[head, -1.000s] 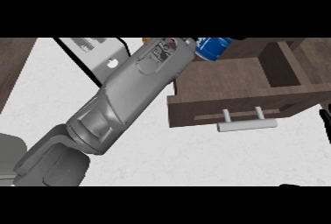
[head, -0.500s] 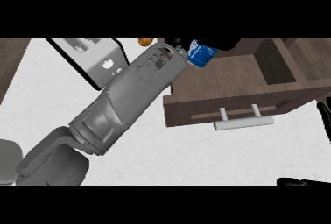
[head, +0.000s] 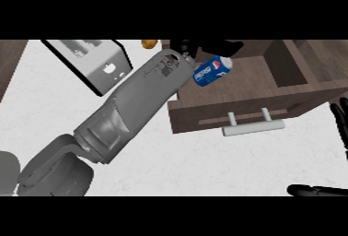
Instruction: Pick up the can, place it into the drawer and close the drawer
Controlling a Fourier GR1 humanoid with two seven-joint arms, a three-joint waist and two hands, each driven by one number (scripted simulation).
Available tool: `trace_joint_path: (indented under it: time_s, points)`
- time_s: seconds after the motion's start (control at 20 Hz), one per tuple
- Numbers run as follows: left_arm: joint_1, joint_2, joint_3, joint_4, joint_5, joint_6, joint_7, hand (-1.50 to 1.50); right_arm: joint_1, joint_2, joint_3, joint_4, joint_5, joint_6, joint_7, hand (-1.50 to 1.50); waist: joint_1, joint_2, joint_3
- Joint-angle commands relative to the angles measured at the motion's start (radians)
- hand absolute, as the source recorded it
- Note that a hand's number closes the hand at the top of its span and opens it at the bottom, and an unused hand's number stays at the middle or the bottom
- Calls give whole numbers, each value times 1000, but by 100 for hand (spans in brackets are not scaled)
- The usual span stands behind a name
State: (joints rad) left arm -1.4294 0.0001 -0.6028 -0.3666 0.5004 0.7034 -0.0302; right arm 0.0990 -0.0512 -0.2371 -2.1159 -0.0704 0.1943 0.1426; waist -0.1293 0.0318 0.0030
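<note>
A blue Pepsi can (head: 212, 70) lies tilted inside the open brown wooden drawer (head: 272, 87), near its left wall. My left forearm reaches from the lower left up to the drawer. My left hand (head: 204, 46) shows at the top edge just above the can, fingers spread out and not wrapped round it. The drawer's pale bar handle (head: 252, 125) faces me on its front panel. At the right edge my right hand (head: 338, 122) rests open beside the drawer front, its thumb low at the bottom right.
A grey boxy appliance (head: 95, 62) stands at the back left on the white counter (head: 204, 161). A small orange object (head: 147, 44) lies just behind the drawer's left corner. Dark wood borders the counter at the far left.
The can has come down from between my left hand's fingers and now lies lower in the drawer, apart from the fingers. My right hand now shows slightly more at the right edge.
</note>
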Motion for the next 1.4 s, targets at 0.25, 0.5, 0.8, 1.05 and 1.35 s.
trace_joint_path:
  time_s: [0.25, 0.5, 0.8, 1.05, 1.35]
  points:
    - [57, 0, -17, 13, 48, 61, -68, -150, 11, -7, 1, -47, -18, 8, 23, -150, -8, 2, -1]
    - [48, 0, -27, -31, 90, 95, -60, -150, -7, -21, 14, -47, 82, -5, -47, -150, -4, 2, -1]
    - [17, 0, -15, -54, 146, 91, -41, -150, -46, -88, 63, -83, 265, -6, -75, -150, 21, 0, -2]
    - [-3, 0, -9, -69, 187, 126, -52, -150, -47, -122, 96, -106, 341, 12, -113, -150, 27, -6, -1]
    - [-18, 0, 6, -61, 198, 122, -88, -150, -46, -170, 164, -81, 597, -33, -155, -150, 71, -17, -2]
